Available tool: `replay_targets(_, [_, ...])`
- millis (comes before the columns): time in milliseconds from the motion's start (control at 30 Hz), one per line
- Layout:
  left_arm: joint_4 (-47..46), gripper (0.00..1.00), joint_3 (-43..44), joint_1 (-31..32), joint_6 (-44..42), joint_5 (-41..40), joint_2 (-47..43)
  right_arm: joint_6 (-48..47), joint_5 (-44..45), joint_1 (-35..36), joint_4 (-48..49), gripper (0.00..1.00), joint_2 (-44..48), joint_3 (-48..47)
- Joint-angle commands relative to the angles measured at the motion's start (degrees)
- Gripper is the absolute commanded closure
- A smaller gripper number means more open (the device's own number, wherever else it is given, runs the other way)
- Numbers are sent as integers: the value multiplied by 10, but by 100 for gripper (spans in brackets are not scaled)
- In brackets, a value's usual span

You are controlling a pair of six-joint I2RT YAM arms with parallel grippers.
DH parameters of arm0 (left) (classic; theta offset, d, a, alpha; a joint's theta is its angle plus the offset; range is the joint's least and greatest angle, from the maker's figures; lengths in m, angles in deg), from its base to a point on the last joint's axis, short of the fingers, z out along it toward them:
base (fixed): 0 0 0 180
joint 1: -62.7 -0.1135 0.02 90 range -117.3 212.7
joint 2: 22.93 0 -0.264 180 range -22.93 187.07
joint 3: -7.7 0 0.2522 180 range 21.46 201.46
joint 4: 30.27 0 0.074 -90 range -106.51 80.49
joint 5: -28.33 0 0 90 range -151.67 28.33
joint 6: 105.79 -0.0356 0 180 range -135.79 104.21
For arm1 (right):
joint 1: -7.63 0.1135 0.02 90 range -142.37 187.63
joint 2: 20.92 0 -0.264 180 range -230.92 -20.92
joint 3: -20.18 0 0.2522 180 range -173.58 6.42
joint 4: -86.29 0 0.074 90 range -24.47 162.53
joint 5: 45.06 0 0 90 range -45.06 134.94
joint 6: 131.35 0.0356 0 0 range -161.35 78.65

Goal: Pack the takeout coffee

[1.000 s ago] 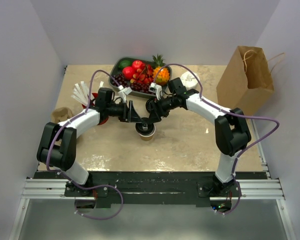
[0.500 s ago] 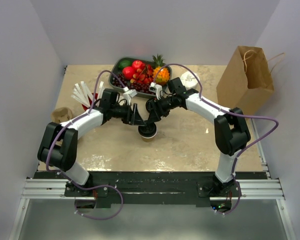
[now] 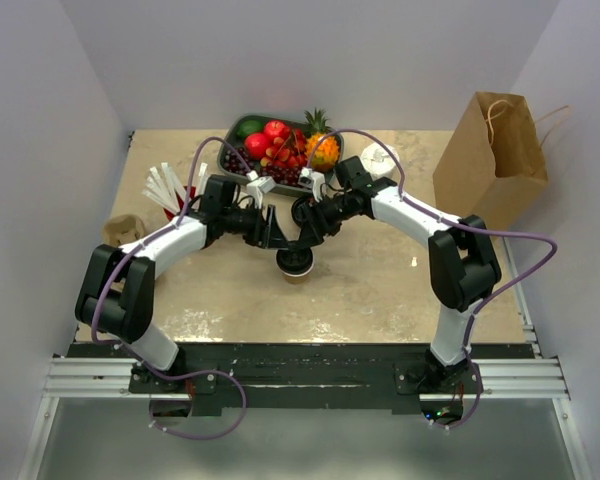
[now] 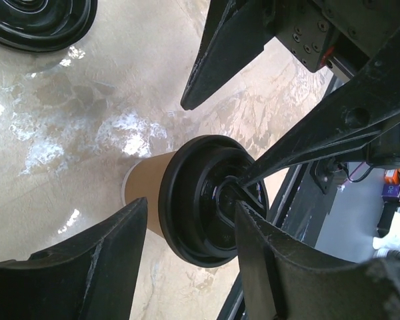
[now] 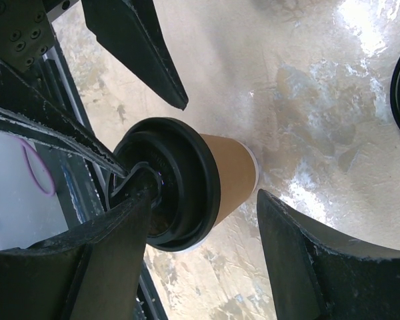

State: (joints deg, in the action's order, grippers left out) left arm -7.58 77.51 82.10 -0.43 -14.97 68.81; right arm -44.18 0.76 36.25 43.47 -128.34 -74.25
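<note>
Sensibly, the left end effector [image 4: 192,208], spread wide and holding nothing, should leave room so that only one pair of fingers closes on the takeout coffee [image 3: 294,265] below its black lid [image 4: 210,200], squeezing lightly so the paper wall does not buckle. Both arms reach inward with wrists pitched down over the cup, which stands upright mid-surface [image 3: 380,290]. The right end effector [image 5: 205,195] is open even wider and empty, and the paper bag [image 3: 492,150] stands well apart at far right.

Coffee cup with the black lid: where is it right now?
The coffee cup stands mid-table in the overhead view, just nearer than the fruit tray, between the open left gripper and right gripper.
</note>
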Motion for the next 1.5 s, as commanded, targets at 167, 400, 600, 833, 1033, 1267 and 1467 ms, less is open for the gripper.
replay_targets(167, [-9, 42, 10, 20, -8, 30, -24, -14, 10, 5, -9, 32, 32, -7])
replay_targets(400, [-13, 41, 5, 28, -9, 9, -26, -15, 11, 4, -9, 32, 35, -7])
replay_targets(600, [9, 41, 28, 22, -35, -15, -32, -45, 3, 4, -29, 31, 45, -4])
replay_targets(833, [53, 36, 52, 0, -77, 51, -23, -106, -40, -6, -116, 30, 63, -23])
replay_targets(1033, [14, 36, 27, -1, -59, 76, -27, -97, -21, -8, -111, 30, 66, -23])
replay_targets(1267, [-1, 37, 20, 2, -46, 86, -2, -95, -9, -8, -106, 31, 50, -7])
replay_targets(1467, [0, 37, 16, 9, -48, 85, 11, -75, -27, -8, -96, 31, 34, -5])
